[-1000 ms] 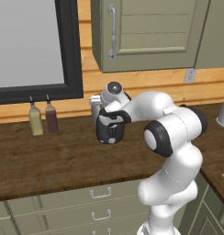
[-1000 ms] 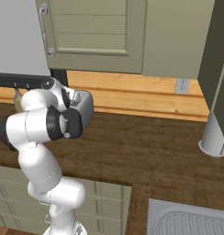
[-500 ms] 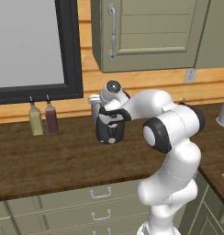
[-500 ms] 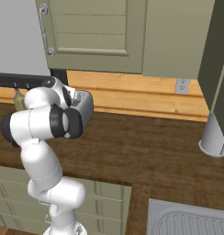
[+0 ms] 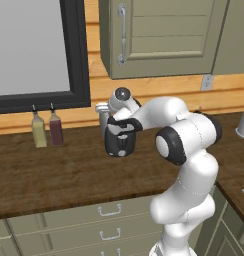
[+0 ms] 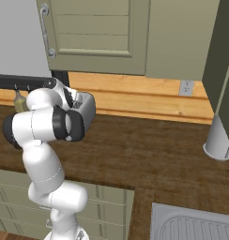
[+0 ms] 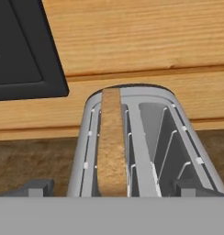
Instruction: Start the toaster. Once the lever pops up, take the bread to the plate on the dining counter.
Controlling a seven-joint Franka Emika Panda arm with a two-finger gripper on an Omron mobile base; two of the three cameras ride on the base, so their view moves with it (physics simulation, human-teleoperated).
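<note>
Dark finger tips of the gripper (image 7: pixel 109 188) are hanging spread wide and empty, hardly shifting from a second ago. Just beyond and between them the bread (image 7: pixel 111 142) is standing edge-up in the near-side slot of the toaster (image 7: pixel 146 137), so the lever press is probably pending. Farther off, wooden wall paneling (image 7: pixel 132 41) is filling the background.

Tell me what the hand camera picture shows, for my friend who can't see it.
A silver toaster seen from above, with a slice of bread standing on edge in its left slot; the right slot has none. Behind it runs a wooden wall with a black frame.
</note>
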